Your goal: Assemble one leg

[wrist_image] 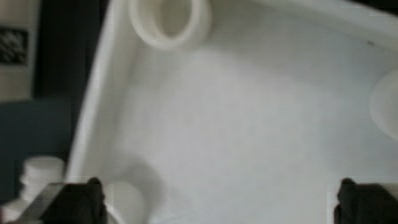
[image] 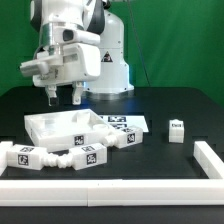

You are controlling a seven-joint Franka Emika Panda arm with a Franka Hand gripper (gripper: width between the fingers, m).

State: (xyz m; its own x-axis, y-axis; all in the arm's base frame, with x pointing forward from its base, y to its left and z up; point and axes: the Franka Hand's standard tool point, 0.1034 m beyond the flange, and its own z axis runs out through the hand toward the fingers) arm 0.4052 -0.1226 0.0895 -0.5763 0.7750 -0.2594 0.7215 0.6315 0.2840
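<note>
The large white tabletop panel (image: 62,127) lies left of centre on the black table. My gripper (image: 63,99) hangs just above its far edge, open and empty. In the wrist view the panel (wrist_image: 249,110) fills the frame, with a round screw socket (wrist_image: 167,20) in one corner, and my gripper (wrist_image: 226,202) has dark fingertips (wrist_image: 79,200) spread wide over bare panel surface. Several short white tagged legs lie around: one (image: 177,130) stands alone on the exterior view's right, one (image: 127,139) is beside the panel, and others (image: 24,157) lie in front of it.
The marker board (image: 124,122) lies flat behind the panel's right corner. A low white rail (image: 110,186) runs along the front and up the right side (image: 206,156). The arm's white base (image: 108,70) stands at the back. Part of a leg (wrist_image: 38,172) shows beside the panel.
</note>
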